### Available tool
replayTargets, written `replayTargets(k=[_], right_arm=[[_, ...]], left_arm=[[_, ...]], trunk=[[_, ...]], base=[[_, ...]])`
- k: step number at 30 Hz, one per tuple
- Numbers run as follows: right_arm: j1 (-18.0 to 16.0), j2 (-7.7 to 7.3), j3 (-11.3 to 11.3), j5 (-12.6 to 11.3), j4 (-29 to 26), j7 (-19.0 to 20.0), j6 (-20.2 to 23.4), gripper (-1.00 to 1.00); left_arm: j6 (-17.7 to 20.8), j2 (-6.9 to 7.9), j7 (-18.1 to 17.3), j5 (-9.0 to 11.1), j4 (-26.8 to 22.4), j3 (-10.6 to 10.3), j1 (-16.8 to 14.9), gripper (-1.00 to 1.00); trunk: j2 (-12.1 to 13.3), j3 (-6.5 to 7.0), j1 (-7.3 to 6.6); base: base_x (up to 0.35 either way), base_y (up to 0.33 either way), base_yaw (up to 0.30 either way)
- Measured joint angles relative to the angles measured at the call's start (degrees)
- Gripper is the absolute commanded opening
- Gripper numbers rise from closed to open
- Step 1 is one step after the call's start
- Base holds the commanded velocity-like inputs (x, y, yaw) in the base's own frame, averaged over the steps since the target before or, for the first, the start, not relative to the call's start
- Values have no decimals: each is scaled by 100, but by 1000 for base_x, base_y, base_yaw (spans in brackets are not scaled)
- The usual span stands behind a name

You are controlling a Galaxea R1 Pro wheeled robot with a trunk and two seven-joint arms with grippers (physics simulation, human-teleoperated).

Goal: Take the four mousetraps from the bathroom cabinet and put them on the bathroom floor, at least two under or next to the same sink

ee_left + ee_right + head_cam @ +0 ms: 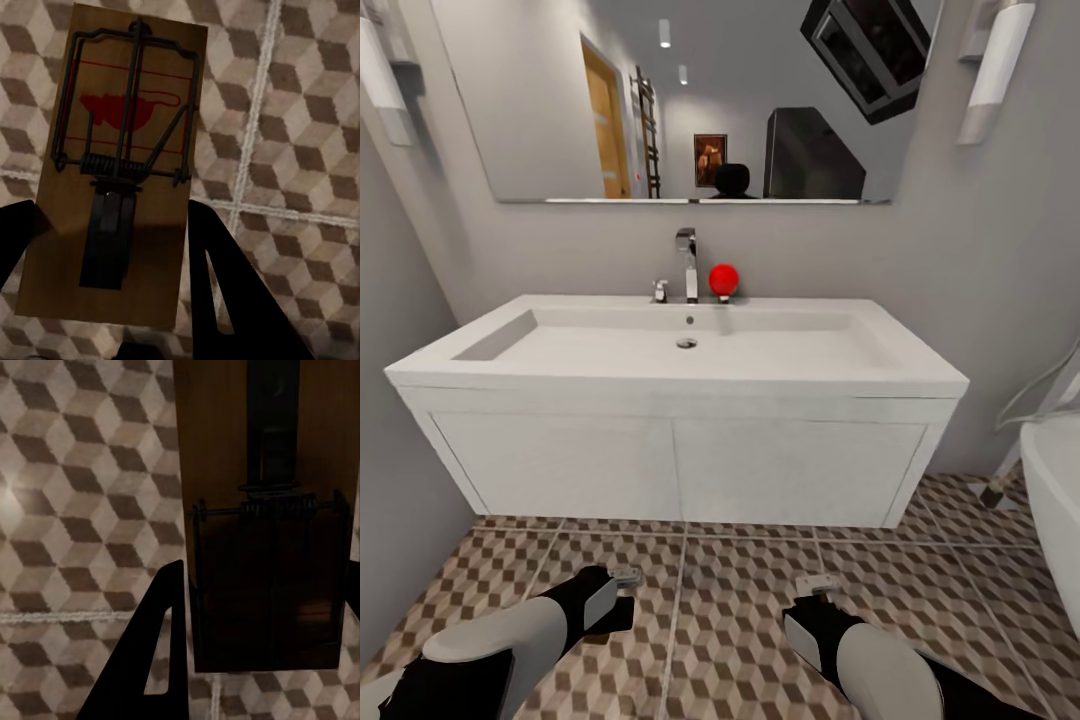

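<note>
The left gripper (112,247) is closed on a mousetrap (116,172), the wooden board (red mouse print, dark spring bar) clamped between its fingers above the bathroom floor (300,135). The right gripper (259,615) likewise grips a second mousetrap (262,510). Ahead of both grippers hangs the sink (680,400), wall-mounted, with a chrome tap (688,262).

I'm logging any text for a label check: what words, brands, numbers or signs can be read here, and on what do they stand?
No readable words, brands or numbers.
Brown wooden mousetrap between the left gripper's fingers: a red mouse-shaped print inside thin red lines, no lettering.
Brown wooden mousetrap between the right gripper's fingers: no print visible.
White rectangular sink with its chrome tap: unmarked.
Framed picture in the wall mirror: too small to read.
</note>
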Motion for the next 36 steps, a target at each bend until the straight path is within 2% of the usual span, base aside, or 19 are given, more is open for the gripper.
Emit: replayTargets(k=[16, 30, 34, 36], right_arm=[[0, 0, 0, 56, 0, 0, 0, -100], [0, 0, -1, 70, -6, -1, 0, -100], [0, 0, 1, 71, -10, -2, 0, -100], [0, 0, 5, 71, -24, -1, 0, -100]], left_arm=[[6, 0, 0, -2, -4, 0, 0, -100], [2, 0, -1, -3, 3, 0, 2, -100], [-8, 48, -9, -2, 5, -3, 0, -100], [-8, 130, -8, 20, 8, 42, 0, -100]], trunk=[[-642, -287, 354], [-1203, -539, 660], [-1364, -611, 749], [-1444, -646, 793]], base=[[18, 0, 0], [244, -65, 0], [10, -5, 0], [1, 0, 0]])
